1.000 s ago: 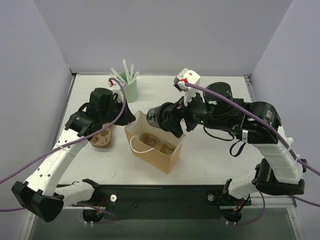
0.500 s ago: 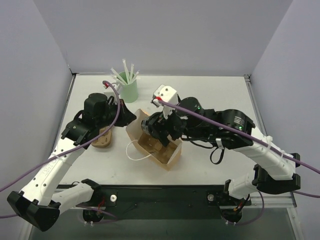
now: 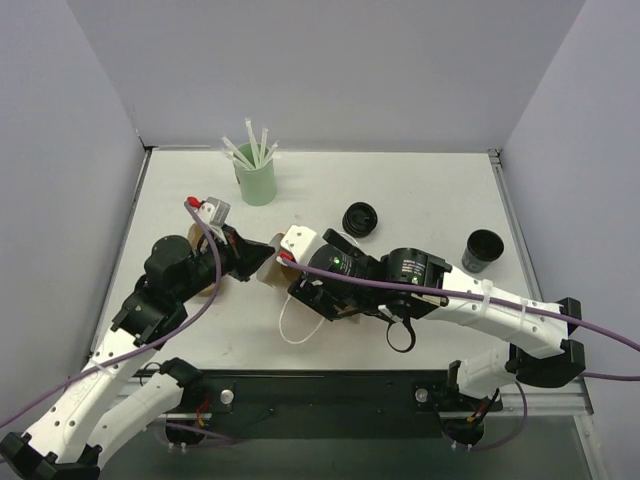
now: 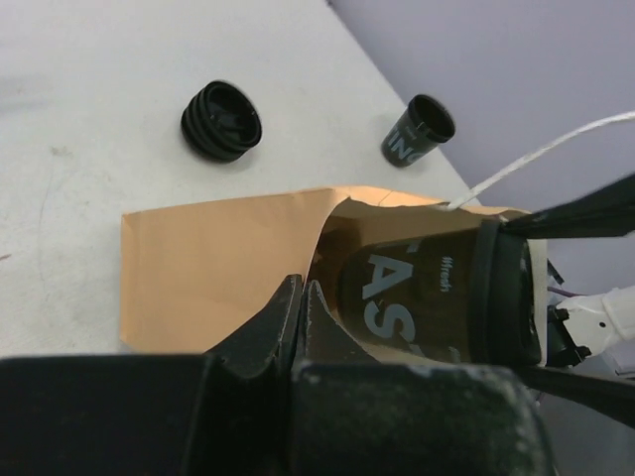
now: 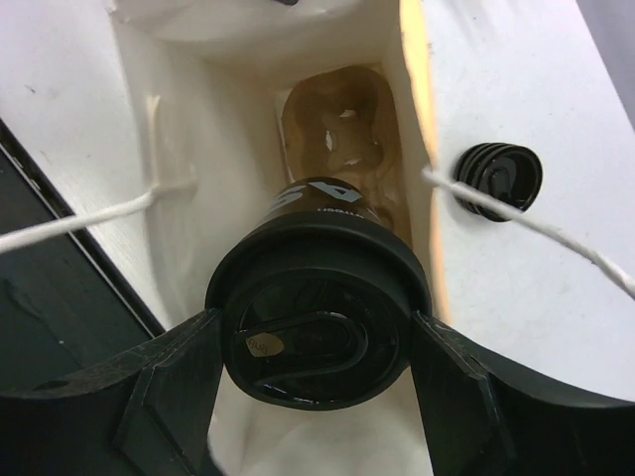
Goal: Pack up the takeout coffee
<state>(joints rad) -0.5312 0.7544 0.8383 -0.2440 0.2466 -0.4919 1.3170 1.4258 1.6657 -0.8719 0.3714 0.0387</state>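
Observation:
The takeout coffee, a black cup with its black lid on, is held by my right gripper, jaws clamped on the lid's rim. It hangs inside the open brown paper bag, above a pulp cup carrier at the bag's bottom. The left wrist view shows the cup inside the bag's mouth. My left gripper is shut on the bag's rim. In the top view the left gripper and right gripper meet over the bag, which is mostly hidden.
A stack of black lids lies behind the bag, and a second open black cup stands to the right. A mint-green cup of white straws stands at the back left. The bag's white string handle loops toward the near edge.
My right gripper has moved down, carrying the lidded cup into the bag. My left arm has shifted nearer with the bag's rim. The stack of lids and second cup are now uncovered.

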